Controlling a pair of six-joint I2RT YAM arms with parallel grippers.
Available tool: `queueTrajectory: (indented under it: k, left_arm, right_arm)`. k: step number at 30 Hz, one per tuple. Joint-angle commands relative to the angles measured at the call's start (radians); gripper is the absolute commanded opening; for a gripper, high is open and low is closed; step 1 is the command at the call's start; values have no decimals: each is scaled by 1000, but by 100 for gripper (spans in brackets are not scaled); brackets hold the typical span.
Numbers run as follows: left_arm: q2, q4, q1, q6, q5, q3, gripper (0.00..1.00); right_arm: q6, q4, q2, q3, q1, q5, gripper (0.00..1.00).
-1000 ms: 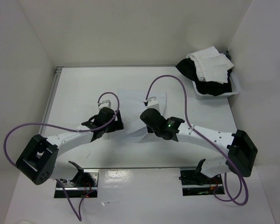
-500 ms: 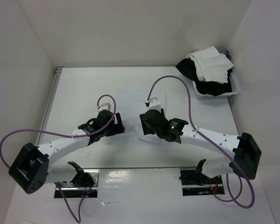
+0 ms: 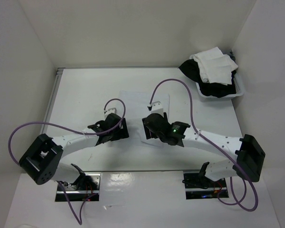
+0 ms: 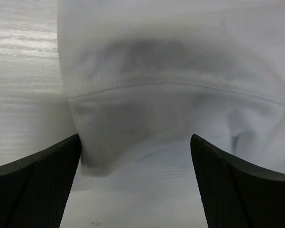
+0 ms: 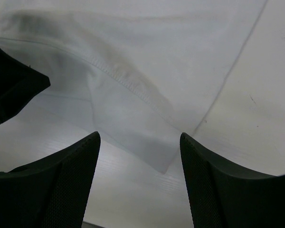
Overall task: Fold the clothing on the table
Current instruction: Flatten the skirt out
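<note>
The clothing [image 3: 143, 102] is a thin white garment lying flat on the table [image 3: 85, 90], between my two grippers. The left gripper [image 3: 118, 128] hangs low at the garment's near left edge. In the left wrist view it [image 4: 135, 185] stands open, and the stitched hem of the clothing [image 4: 180, 71] lies just ahead of the fingers [image 4: 38, 190], not between them. My right gripper [image 3: 149, 127] is over the near right part. In its wrist view it [image 5: 140, 180] is open above bare table, with a corner of the clothing [image 5: 133, 61] just in front.
A white bin [image 3: 237, 90] at the far right holds a heap of white and black garments [image 3: 213, 70]. Upright white walls close the table in. A grey metal strip [image 3: 52, 99] runs down its left edge. Purple cables [image 3: 180, 85] loop over both arms.
The right gripper has opened and let go of the clothing, whose lifted fold now lies flat. The left arm has shifted a little nearer and to the right, still open.
</note>
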Motion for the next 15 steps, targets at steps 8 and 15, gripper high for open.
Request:
queueTrajectory:
  k: [8, 15]
  left_arm:
    - [-1, 12, -8, -54, 3, -23, 100]
    - [-150, -53, -8, -74, 3, -85, 85]
  right_arm:
    - [23, 12, -19, -12, 13, 42, 73]
    - [23, 23, -37, -21, 13, 42, 73]
